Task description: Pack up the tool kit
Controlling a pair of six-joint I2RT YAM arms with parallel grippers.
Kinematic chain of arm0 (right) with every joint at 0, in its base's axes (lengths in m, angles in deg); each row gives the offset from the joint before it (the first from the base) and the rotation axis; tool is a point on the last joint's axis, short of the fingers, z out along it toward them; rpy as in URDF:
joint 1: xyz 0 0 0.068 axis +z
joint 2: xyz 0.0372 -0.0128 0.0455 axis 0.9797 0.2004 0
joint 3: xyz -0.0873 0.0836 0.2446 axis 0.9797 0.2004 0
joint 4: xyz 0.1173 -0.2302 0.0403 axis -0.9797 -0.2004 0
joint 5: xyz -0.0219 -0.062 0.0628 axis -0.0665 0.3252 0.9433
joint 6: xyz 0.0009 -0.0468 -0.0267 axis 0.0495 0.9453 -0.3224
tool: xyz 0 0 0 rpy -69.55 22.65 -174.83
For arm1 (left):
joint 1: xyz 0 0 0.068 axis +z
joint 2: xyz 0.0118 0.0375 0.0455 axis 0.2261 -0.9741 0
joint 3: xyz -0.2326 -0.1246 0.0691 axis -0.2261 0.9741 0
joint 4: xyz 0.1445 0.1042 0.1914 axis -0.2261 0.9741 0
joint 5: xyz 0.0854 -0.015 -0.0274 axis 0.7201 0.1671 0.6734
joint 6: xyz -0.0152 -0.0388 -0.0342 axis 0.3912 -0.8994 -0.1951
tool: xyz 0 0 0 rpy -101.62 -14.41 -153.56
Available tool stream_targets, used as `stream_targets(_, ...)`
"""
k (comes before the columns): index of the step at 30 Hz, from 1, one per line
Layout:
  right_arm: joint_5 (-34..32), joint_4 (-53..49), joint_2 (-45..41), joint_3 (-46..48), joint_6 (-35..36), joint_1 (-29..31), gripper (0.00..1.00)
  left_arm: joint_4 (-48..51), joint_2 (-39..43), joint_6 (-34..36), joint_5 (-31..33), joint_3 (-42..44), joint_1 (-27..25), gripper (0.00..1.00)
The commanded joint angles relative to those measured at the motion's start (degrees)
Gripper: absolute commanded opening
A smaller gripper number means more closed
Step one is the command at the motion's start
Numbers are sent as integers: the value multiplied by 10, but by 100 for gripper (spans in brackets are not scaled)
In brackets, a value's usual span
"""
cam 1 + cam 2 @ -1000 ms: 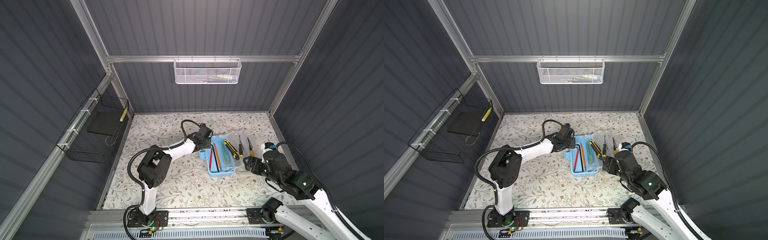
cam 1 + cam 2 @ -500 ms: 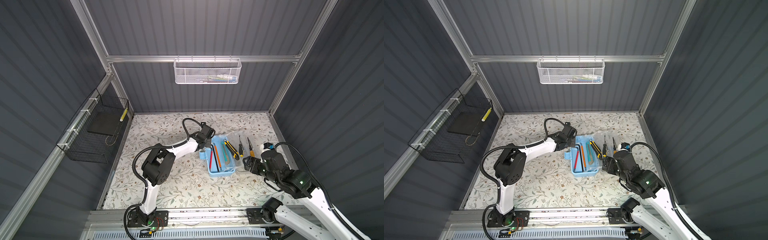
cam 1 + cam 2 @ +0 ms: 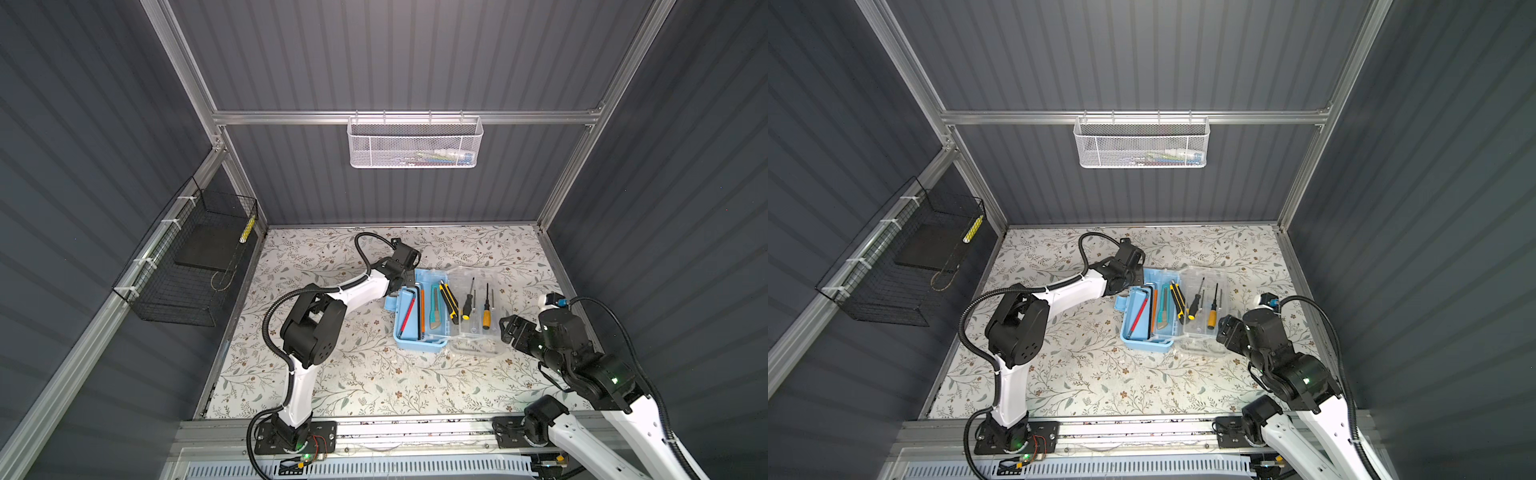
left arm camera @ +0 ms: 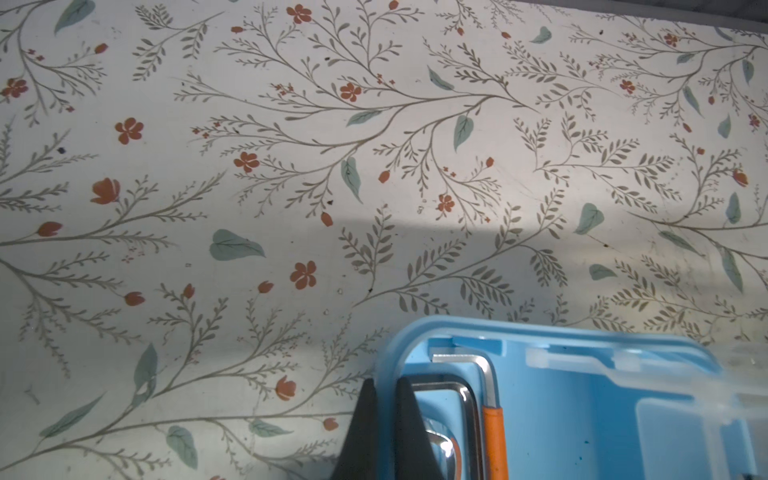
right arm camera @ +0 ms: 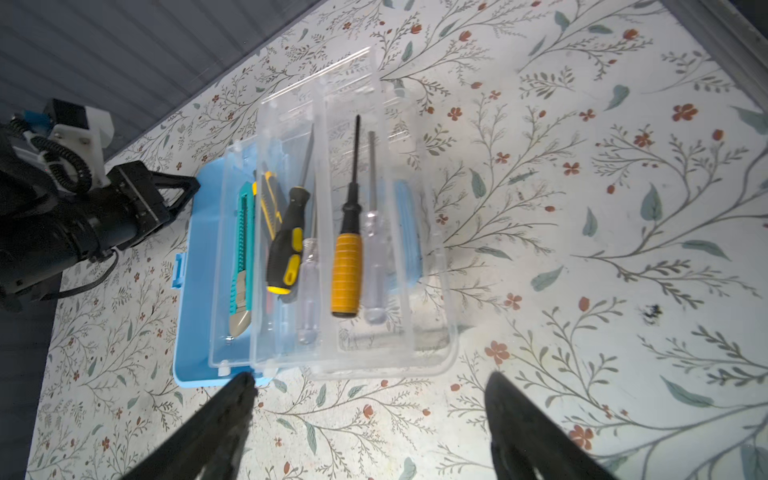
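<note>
The tool kit's light-blue box (image 3: 417,343) (image 3: 1144,343) lies open on the floral table. Inside are hex keys (image 3: 409,311), one with an orange sleeve (image 4: 492,436), and a teal utility knife (image 3: 434,309) (image 5: 241,249). Its clear lid (image 3: 478,336) (image 5: 415,345) is folded out to the right. Two screwdrivers lie on the lid, one black and yellow (image 5: 284,257), one orange (image 5: 347,274). My left gripper (image 3: 405,282) (image 4: 384,384) is shut on the box's far-left wall (image 4: 540,332), one finger inside and one outside. My right gripper (image 3: 505,330) (image 5: 370,377) stands open and empty just short of the lid's edge.
A white mesh basket (image 3: 415,145) hangs on the back wall. A black wire basket (image 3: 187,266) hangs on the left wall. A yellow-and-black knife (image 3: 449,305) lies beside the teal one. Aluminium posts frame the table's corners.
My left gripper has closed onto the box's far-left wall, and its arm has shifted a little. The right arm has hardly moved.
</note>
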Motion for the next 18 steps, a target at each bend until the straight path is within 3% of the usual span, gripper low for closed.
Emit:
stream_targets(1, 35, -12, -13, 20, 15, -40, 86, 17, 25, -10, 16, 25, 20, 0)
stream_targets(9, 175, 76, -12, 129, 13, -142, 78, -9, 65, -23, 22, 92, 38, 0)
stream_targets(18, 215, 164, 19, 199, -3, -171, 62, -14, 68, -19, 12, 94, 40, 0)
